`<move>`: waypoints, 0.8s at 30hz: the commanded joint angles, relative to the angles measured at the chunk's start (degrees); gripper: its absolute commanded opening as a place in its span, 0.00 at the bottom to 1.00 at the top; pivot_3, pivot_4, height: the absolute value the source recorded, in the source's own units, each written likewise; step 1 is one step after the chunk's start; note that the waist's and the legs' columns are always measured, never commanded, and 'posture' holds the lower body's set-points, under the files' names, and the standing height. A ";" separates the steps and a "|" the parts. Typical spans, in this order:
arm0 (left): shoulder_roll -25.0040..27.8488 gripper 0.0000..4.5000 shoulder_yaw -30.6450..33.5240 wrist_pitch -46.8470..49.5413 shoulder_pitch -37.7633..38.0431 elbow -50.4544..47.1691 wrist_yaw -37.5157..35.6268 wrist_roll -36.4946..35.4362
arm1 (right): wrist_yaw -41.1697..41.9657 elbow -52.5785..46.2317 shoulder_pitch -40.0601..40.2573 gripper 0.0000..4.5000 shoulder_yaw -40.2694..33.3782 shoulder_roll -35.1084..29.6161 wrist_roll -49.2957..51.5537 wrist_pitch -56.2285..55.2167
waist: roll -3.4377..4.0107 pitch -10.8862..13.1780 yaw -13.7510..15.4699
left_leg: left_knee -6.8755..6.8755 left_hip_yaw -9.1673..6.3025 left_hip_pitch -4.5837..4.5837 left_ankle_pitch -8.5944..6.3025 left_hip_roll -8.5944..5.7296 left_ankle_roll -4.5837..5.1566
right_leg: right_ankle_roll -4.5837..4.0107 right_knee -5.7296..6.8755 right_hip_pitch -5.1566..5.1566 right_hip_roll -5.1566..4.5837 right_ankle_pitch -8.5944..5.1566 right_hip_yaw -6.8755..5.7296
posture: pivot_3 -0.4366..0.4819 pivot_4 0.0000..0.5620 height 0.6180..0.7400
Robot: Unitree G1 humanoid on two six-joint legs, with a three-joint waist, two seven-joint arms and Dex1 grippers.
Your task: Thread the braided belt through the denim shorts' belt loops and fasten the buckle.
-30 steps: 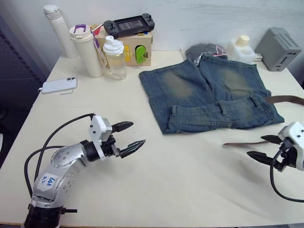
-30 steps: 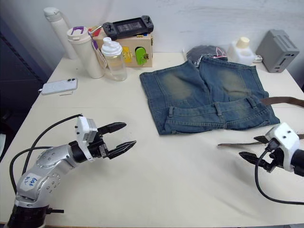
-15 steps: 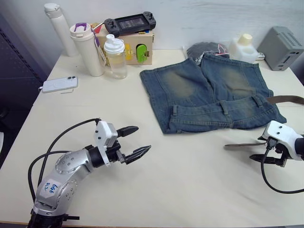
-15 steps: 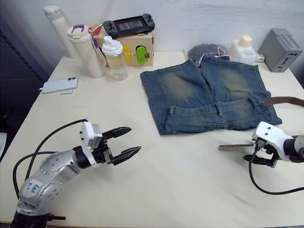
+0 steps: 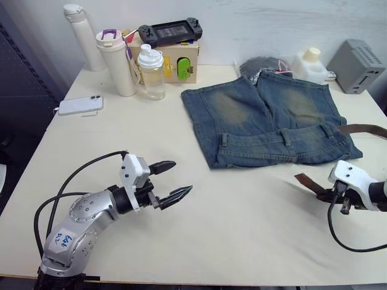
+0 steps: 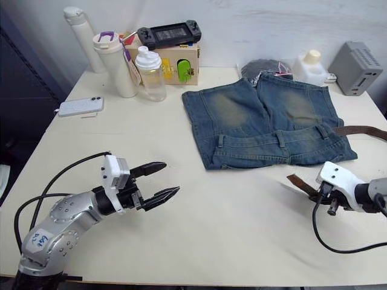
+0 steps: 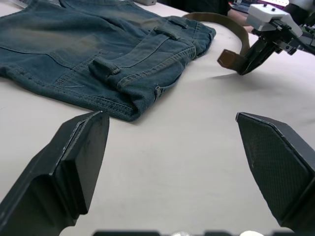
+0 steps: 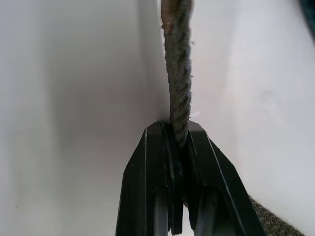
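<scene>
The denim shorts (image 5: 266, 121) lie flat at the back right of the table, waistband toward me, with belt loops (image 5: 286, 136) standing across it. The braided belt (image 5: 363, 128) comes in from the right edge behind the shorts and curves round to its tan end (image 5: 308, 183) in front of them. My right gripper (image 8: 176, 130) is shut on the belt's woven strap just behind that end, holding it slightly off the table. My left gripper (image 5: 181, 176) hovers open and empty over the table's front left, pointing at the shorts (image 7: 98, 49). The buckle is out of view.
At the back left stand a white flask (image 5: 78, 30), a tumbler (image 5: 115, 63), a clear bottle (image 5: 151, 72) and a box with a game console (image 5: 172, 45). A phone (image 5: 78, 104) lies at left. A dark bundle (image 5: 260, 63), jug (image 5: 309, 63) and grey box (image 5: 357, 57) sit behind the shorts.
My right gripper has gone from open to shut on the belt near its tan end, and that end now lifts off the table. The left arm has barely moved.
</scene>
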 commanded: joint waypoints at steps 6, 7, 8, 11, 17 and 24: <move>3.31 1.00 -6.14 0.93 -11.33 2.20 -11.27 -2.61 | -4.97 -33.07 -0.52 0.02 -1.02 2.81 13.14 16.43 | 0.42 0.33 -0.24 | -0.21 0.12 -0.16 0.16 0.00 -0.01 | -0.01 0.08 -0.31 0.06 -0.01 0.04 | 0.48 0.27 0.59; 3.54 1.00 -6.72 0.89 -11.88 2.56 -12.19 -2.52 | -6.10 -34.35 -1.23 0.02 -0.33 3.08 13.33 17.73 | 0.37 0.36 -0.24 | -0.26 0.12 -0.15 0.19 0.00 -0.01 | -0.01 0.07 -0.31 0.06 -0.01 0.04 | 0.48 0.27 0.59; 3.59 1.00 -7.61 0.86 -12.68 3.16 -13.13 -2.38 | -7.61 -35.95 -2.56 0.02 0.80 3.70 13.73 19.60 | 0.36 0.36 -0.19 | -0.28 0.12 -0.18 0.21 -0.01 -0.01 | -0.01 0.07 -0.37 0.06 -0.01 0.05 | 0.48 0.27 0.59; 3.19 1.00 -12.17 -0.80 -15.43 5.73 -17.01 -0.10 | -11.00 -41.36 -6.58 0.02 3.52 6.09 16.97 25.21 | 0.30 0.40 0.03 | -0.30 0.10 -0.22 0.23 -0.05 0.02 | -0.01 0.07 -0.41 0.02 -0.01 0.06 | 0.48 0.27 0.59; -1.95 1.00 -18.27 -3.40 -21.74 13.14 -19.42 3.89 | -15.58 -44.44 -11.30 0.02 7.88 7.89 18.38 31.33 | 0.19 0.47 0.27 | -0.32 0.07 -0.49 0.31 -0.19 0.13 | 0.00 0.10 -0.66 -0.05 0.00 0.04 | 0.48 0.27 0.59; -5.88 1.00 -19.14 -4.26 -25.68 18.86 -20.44 5.90 | -17.75 -46.05 -11.77 0.02 9.18 8.13 19.57 32.87 | 0.12 0.50 -0.13 | -0.49 0.10 -0.56 0.35 -0.18 0.16 | 0.00 0.25 -0.81 -0.01 0.00 0.04 | 0.48 0.27 0.59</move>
